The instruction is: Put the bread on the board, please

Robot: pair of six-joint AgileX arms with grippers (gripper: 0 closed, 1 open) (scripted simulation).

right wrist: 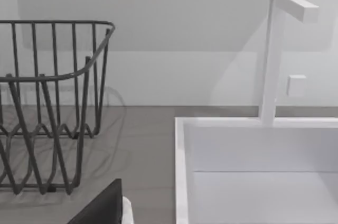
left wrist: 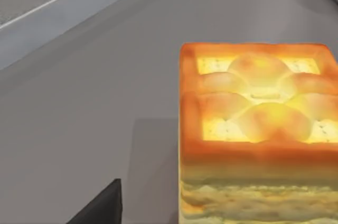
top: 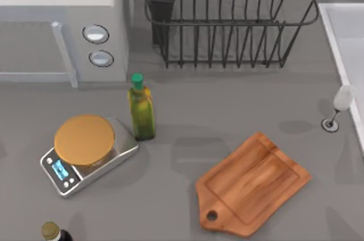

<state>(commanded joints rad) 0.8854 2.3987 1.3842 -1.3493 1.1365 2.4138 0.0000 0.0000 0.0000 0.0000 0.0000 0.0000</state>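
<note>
My left wrist camera looks down on the small squarish chunk of golden-yellow bread with a darker orange-brown crust [left wrist: 259, 134], which sits on bare grey counter [left wrist: 105, 102]. One dark fingertip of my left gripper [left wrist: 100, 205] pokes into that view, apart from the loaf's crust, with a strip of grey surface between them; whether those fingers are spread or closed I cannot tell, and nothing is visibly held. A pale ledge edge runs across the far corner of that view.

From above, the reddish-brown rectangular wooden cutting board with a grooved rim and a short rounded handle [top: 253, 184] lies tilted at about 5 o'clock from the table's middle, its holed handle pointing toward 7 o'clock. Its surface is bare. Open grey counter surrounds it on all sides, widest toward 9 o'clock, between it and the silver kitchen scale with a round tan plate [top: 85, 153] at the left. A tall green-capped bottle of yellow oil [top: 141, 110] stands just beside the scale. A dark wire dish rack [top: 227, 19] occupies 12 o'clock, and a clear wine glass [top: 340, 104] stands near the right edge at 3 o'clock beside the white sink rim [top: 341, 42].

My right wrist camera faces the rack, the sink and a white faucet [right wrist: 274, 55]; a dark fingertip of my right gripper [right wrist: 103, 205] shows, and I cannot tell its opening either.
</note>
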